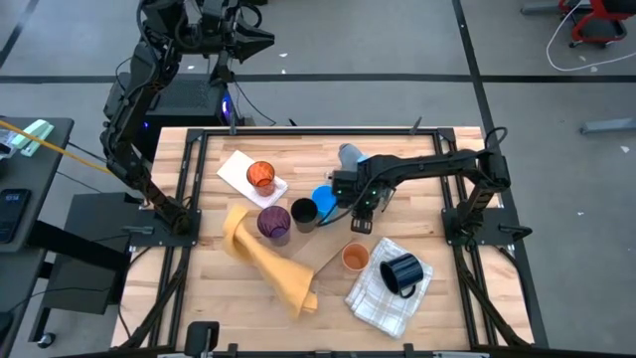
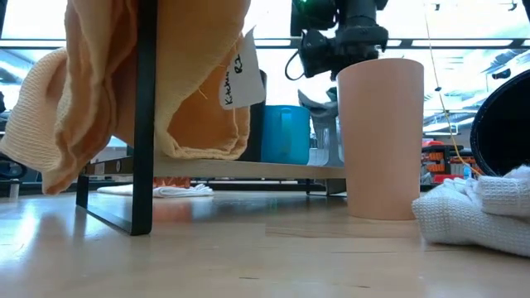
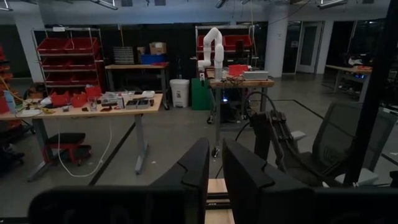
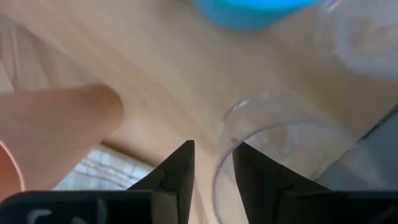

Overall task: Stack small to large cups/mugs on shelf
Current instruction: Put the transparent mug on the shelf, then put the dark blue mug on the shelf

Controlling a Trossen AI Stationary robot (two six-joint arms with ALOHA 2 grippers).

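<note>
My right gripper (image 1: 358,211) hangs over the table's middle, partly open at a clear cup (image 4: 280,149). The bright blue mug (image 1: 324,199), a black cup (image 1: 304,213) and a purple cup (image 1: 274,223) stand on the low shelf just to its left. An orange cup (image 1: 355,258) stands nearer the front edge. A dark navy mug (image 1: 401,273) sits on a checked cloth (image 1: 383,298). A red-tinted cup (image 1: 261,176) stands on a white napkin. My left gripper (image 3: 215,180) is slightly open and empty, raised beyond the table's far left corner. My right gripper is open around the clear cup's rim (image 4: 219,163), one finger inside the cup and one outside. The fingers come from above, pointing down into the open mouth. The cup stays upright below them. I cannot tell whether its base rests on the table.
A low shelf with a wooden board (image 2: 248,168) and a black frame (image 2: 145,124) stands near the front edge. A yellow cloth (image 1: 268,261) is draped over it. A blue-grey cloth (image 1: 350,154) lies behind my right gripper. The far right of the tabletop is bare.
</note>
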